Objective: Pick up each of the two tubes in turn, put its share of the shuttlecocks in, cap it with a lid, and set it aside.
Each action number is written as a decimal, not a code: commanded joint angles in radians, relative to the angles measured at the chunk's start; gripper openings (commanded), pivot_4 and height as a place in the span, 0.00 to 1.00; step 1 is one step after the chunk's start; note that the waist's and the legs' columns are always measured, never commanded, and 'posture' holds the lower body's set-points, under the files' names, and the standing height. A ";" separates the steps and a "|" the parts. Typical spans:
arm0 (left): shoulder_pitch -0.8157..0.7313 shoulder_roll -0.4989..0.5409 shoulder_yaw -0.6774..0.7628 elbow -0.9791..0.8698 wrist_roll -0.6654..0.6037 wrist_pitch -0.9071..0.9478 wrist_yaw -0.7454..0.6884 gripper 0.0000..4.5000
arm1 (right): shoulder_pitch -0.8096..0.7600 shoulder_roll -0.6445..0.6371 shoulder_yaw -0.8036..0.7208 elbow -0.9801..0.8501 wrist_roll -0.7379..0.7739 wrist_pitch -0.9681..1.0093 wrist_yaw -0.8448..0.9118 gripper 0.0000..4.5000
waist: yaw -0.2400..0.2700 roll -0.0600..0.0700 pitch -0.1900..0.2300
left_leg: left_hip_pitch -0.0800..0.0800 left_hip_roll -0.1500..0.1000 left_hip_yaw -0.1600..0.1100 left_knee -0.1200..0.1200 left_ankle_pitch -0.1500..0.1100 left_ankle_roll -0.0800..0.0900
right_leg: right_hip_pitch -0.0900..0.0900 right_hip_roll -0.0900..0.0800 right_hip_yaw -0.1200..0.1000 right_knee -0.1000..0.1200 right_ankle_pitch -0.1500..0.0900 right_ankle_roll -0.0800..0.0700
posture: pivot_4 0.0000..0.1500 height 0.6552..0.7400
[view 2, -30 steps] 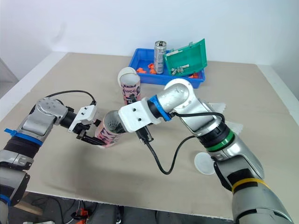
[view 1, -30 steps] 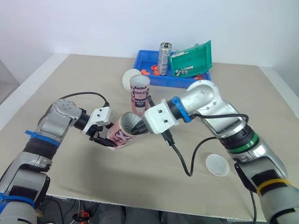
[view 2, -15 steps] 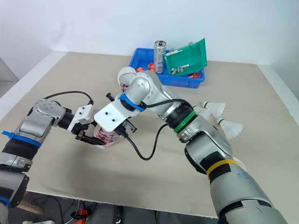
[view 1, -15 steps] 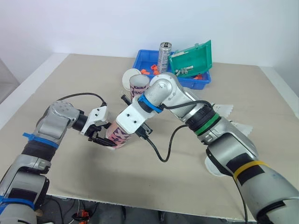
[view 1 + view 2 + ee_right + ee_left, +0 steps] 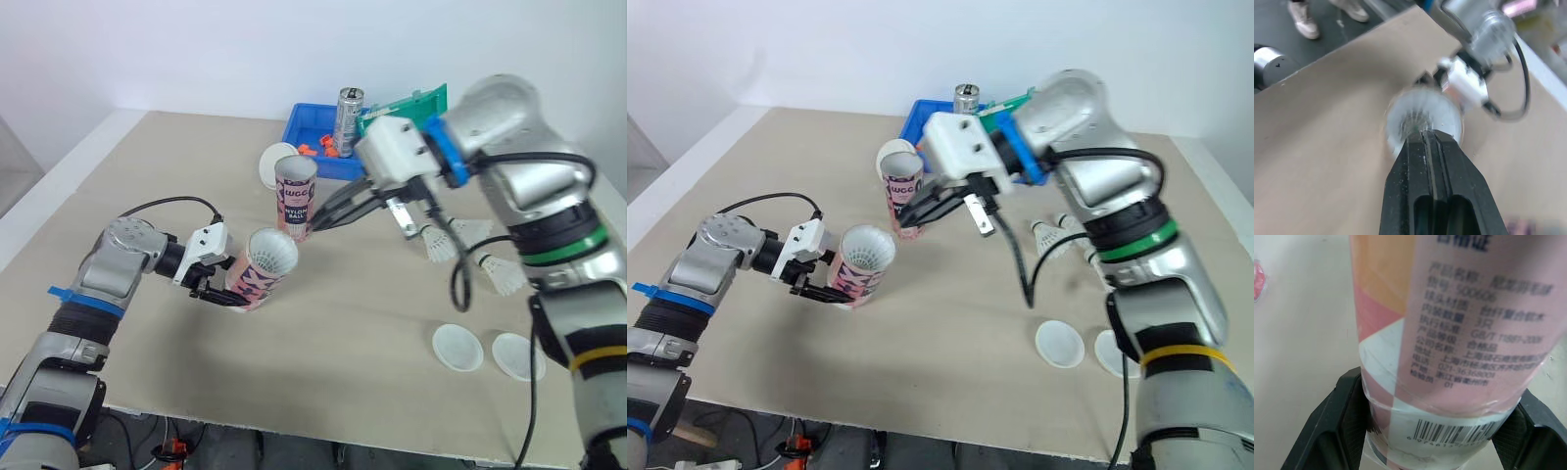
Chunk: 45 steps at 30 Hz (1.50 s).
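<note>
One shuttlecock, perhaps more, inside the left gripper's tube.

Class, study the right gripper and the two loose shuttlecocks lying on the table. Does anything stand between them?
Nothing visible does. Bare table lies between the right gripper and the loose shuttlecocks. The upright tube stands on the gripper's other side, away from that path.

place: robot lab | evidence: blue parts bin, plain white wall
</note>
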 commanded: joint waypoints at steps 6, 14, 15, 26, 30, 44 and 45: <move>0.032 -0.092 0.078 -0.183 -0.172 0.080 0.073 0.65 | 0.263 -0.351 -0.065 -0.159 0.126 0.065 0.044 0.57 | -0.002 0.000 0.006 | -0.021 0.000 -0.002 0.000 -0.001 0.001 | -0.016 0.003 -0.001 0.001 0.002 0.008 | 1.00 0.60; 0.120 -0.283 0.022 -0.159 -0.182 0.001 0.182 0.65 | 0.427 -0.520 0.040 -0.005 -0.093 -0.137 0.044 0.79 | -0.011 0.001 0.008 | -0.018 0.001 -0.004 0.001 -0.003 0.003 | -0.013 0.007 0.000 0.002 -0.002 0.009 | 1.00 0.60; 0.135 -0.304 0.013 -0.163 -0.177 -0.008 0.199 0.65 | 0.444 -0.523 0.037 -0.011 -0.098 -0.130 0.044 0.79 | -0.009 0.001 0.008 | -0.019 0.001 -0.004 0.001 -0.002 0.002 | -0.013 0.007 0.000 0.001 -0.002 0.010 | 1.00 0.60; 0.285 -0.365 -0.082 -0.207 -0.139 -0.029 0.258 0.65 | 0.627 -0.486 -0.072 -0.104 -0.187 -0.029 -0.014 0.79 | -0.008 0.002 0.008 | -0.017 0.000 -0.005 0.003 0.003 -0.004 | -0.012 0.007 0.002 0.002 0.003 0.014 | 1.00 0.60; 0.282 -0.370 -0.083 -0.166 -0.107 -0.079 0.288 0.65 | 0.661 -0.474 -0.083 -0.114 -0.218 -0.033 -0.022 0.79 | -0.008 0.002 0.008 | -0.016 0.000 -0.005 0.003 0.004 -0.004 | -0.011 0.007 0.002 0.002 0.003 0.015 | 1.00 0.60; 0.249 -0.312 -0.121 -0.047 -0.060 -0.164 0.233 0.65 | 0.668 -0.366 -0.073 -0.080 -0.354 -0.033 -0.042 0.41 | -0.009 0.001 0.007 | -0.009 0.000 -0.005 0.003 0.009 -0.003 | -0.005 0.007 0.002 0.002 0.006 0.011 | 1.00 0.60; 0.249 -0.311 -0.121 -0.042 -0.061 -0.166 0.233 0.65 | 0.672 -0.368 -0.074 -0.086 -0.356 -0.036 -0.037 0.28 | -0.009 0.001 0.006 | -0.007 0.000 -0.005 0.003 0.009 -0.003 | -0.004 0.007 0.002 0.002 0.006 0.011 | 1.00 0.60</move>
